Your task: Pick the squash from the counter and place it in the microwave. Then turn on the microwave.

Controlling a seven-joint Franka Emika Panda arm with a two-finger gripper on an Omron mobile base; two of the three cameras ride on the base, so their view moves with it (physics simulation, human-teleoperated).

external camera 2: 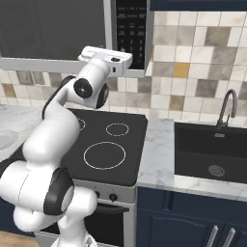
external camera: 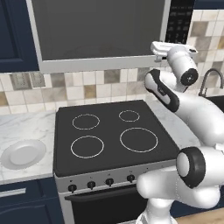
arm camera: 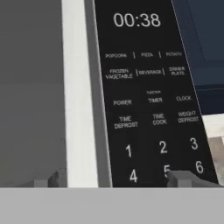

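The microwave [external camera: 100, 30] [external camera 2: 53, 29] hangs above the stove with its dark glass door closed. Its black keypad strip [external camera: 179, 19] [external camera 2: 131, 29] [arm camera: 148, 100] shows 00:38 on the display. My gripper [external camera: 164, 49] [external camera 2: 108, 60] [arm camera: 113, 180] is raised just below and in front of the keypad. It is open, with nothing between its fingertips [arm camera: 181, 178], which stand by the number keys. The squash is out of view. The marble counter [external camera: 26, 127] [external camera 2: 157, 154] runs on both sides of the stove.
A white plate [external camera: 22, 153] lies on the counter to the left of the black stovetop [external camera: 109, 131] [external camera 2: 106, 144]. A dark sink [external camera 2: 212, 154] with a curved faucet [external camera 2: 226, 108] [external camera: 210, 78] is to the right. Oven knobs [external camera: 100, 183] line the stove front.
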